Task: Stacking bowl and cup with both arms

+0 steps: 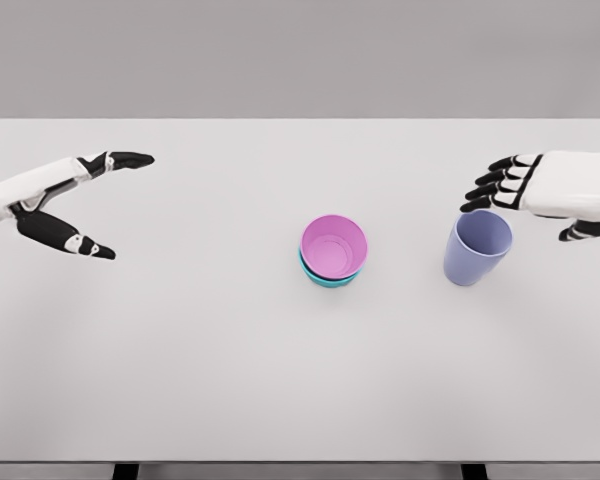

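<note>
On white table [180, 350]: two nested cups [333, 250], one lavender cup [477, 247], left hand [70, 200] and right hand [540, 190] both released.

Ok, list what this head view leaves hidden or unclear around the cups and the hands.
1. Teal bowl: only a rim sliver shows; the pink cup sitting in it covers the rest.
2. Right hand: whether its fingertips touch the purple cup or hover above the rim cannot be judged from overhead.
3. Both forearms: cut off by the picture's side edges; the left hand lies open, far from the cups.
4. Table: legs mostly cut by the bottom edge.
</note>
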Tool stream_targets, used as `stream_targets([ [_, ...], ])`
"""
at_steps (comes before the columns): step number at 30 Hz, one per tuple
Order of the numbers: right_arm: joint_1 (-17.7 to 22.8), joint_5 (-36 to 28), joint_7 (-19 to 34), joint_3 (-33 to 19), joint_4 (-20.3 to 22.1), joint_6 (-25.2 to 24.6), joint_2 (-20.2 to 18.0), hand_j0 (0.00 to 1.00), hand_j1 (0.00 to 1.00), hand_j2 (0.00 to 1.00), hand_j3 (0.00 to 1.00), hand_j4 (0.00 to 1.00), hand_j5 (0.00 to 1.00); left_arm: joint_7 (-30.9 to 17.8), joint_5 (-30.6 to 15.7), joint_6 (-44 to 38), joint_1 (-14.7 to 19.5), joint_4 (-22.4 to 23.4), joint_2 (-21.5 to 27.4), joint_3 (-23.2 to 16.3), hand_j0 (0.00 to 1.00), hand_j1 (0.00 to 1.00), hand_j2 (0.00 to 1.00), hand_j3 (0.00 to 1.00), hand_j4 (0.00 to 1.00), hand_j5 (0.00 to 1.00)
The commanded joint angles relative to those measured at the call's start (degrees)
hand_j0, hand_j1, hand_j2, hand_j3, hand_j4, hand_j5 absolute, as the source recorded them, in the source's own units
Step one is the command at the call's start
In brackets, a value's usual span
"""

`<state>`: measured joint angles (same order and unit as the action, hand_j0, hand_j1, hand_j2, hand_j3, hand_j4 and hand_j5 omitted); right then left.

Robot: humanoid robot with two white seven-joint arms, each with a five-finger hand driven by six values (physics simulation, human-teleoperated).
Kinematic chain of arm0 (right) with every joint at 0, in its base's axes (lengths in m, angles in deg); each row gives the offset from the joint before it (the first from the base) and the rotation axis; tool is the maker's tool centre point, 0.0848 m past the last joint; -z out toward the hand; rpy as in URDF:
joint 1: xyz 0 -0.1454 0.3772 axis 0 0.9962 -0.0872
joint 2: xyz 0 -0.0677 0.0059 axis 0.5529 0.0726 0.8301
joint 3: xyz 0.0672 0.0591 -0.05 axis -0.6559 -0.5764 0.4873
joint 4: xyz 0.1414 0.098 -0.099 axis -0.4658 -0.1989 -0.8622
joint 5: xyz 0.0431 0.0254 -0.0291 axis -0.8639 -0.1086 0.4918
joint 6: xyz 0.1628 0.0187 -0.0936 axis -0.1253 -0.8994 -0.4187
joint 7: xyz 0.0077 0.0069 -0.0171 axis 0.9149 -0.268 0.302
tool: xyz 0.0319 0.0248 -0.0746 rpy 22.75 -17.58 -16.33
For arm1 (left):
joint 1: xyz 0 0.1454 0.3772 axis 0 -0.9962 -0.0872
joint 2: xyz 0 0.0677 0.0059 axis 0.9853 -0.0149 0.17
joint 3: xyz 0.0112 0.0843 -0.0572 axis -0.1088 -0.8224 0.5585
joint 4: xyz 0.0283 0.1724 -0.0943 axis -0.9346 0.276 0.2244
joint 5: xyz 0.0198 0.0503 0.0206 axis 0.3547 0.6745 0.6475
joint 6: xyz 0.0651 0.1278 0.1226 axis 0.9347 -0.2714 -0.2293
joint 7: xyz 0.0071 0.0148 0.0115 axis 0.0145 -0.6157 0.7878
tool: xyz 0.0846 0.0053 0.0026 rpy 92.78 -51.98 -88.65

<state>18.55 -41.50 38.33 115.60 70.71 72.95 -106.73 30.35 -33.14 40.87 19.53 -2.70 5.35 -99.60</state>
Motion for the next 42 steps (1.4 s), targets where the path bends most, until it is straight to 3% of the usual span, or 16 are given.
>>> stream_targets([
  [1, 0.00, -0.24, -0.03, 0.92, 0.08, -0.16, 0.54, 1.00, 1.00, 1.00, 1.00, 1.00, 1.00, 0.02, -0.47, -0.13, 0.00, 0.12, -0.73, 0.30, 1.00, 1.00, 1.00, 1.00, 1.00, 1.00],
  [14, -0.35, 0.28, -0.03, 1.62, -0.35, -0.16, 4.15, 1.00, 1.00, 1.00, 1.00, 1.00, 1.00, 0.02, -0.47, -0.13, 0.09, -0.06, -1.35, 0.56, 1.00, 1.00, 1.00, 1.00, 1.00, 1.00],
  [22, -0.53, 2.74, -0.03, 2.24, -3.87, -0.16, 5.90, 1.00, 1.00, 1.00, 1.00, 1.00, 1.00, 0.02, -0.21, -0.13, 0.09, -0.76, -1.35, 0.91, 1.00, 1.00, 1.00, 1.00, 1.00, 1.00],
  [33, -0.53, 4.06, -0.03, 5.31, -4.75, -0.16, 7.22, 1.00, 1.00, 1.00, 1.00, 1.00, 1.00, 0.02, -0.21, -0.13, 0.09, -0.76, -1.53, 0.91, 1.00, 1.00, 1.00, 1.00, 1.00, 1.00],
  [42, -0.53, 7.14, -0.03, 5.40, -8.00, -0.16, 9.33, 1.00, 1.00, 1.00, 1.00, 1.00, 1.00, 0.02, -0.03, -0.13, 0.09, -1.02, -2.14, 1.00, 1.00, 1.00, 1.00, 1.00, 1.00, 1.00],
])
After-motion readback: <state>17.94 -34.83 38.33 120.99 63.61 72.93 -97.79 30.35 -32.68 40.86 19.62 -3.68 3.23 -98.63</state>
